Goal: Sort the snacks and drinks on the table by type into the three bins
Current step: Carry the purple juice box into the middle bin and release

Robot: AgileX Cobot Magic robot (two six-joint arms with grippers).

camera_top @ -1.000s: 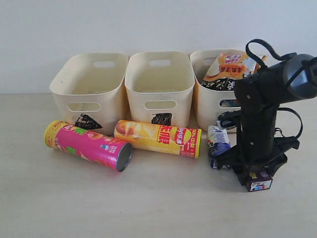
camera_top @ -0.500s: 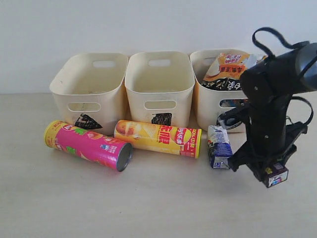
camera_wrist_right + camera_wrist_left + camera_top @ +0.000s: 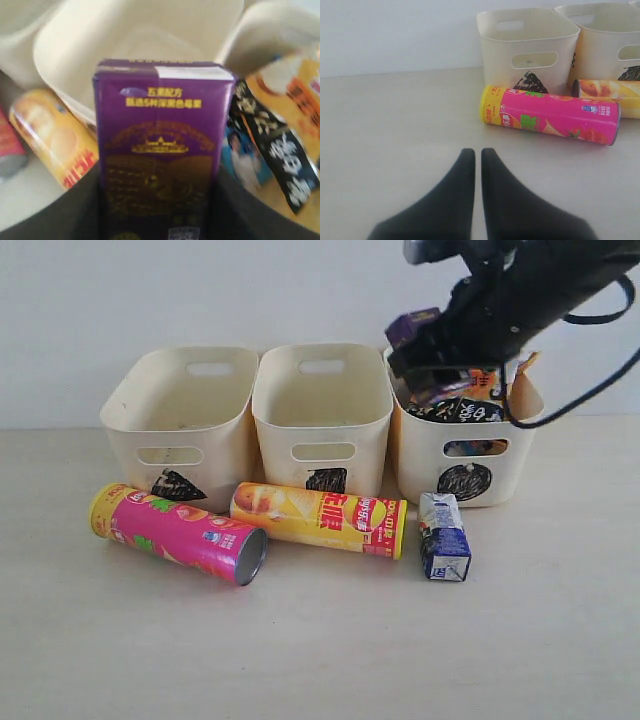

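Observation:
My right gripper (image 3: 418,348) is shut on the dark purple drink carton (image 3: 411,327) (image 3: 160,145) and holds it high, above the rims between the middle bin (image 3: 322,405) and the right bin (image 3: 462,450). The right bin holds an orange-black bag (image 3: 470,382) and a blue-white-black bag (image 3: 245,155). On the table (image 3: 330,650) lie the magenta tube (image 3: 180,533), the yellow-red tube (image 3: 320,518) and the blue-white carton (image 3: 442,536). The left bin (image 3: 180,410) looks empty. My left gripper (image 3: 476,152) is shut over bare table, short of the magenta tube (image 3: 550,115).
The three bins stand in a row against a white wall. The two tubes and the carton lie just in front of the bins. The right arm's cables loop over the right bin.
My right gripper has lifted the purple carton from the table at the front right and carried it up and back-left, to above the bins. The left gripper has not moved.

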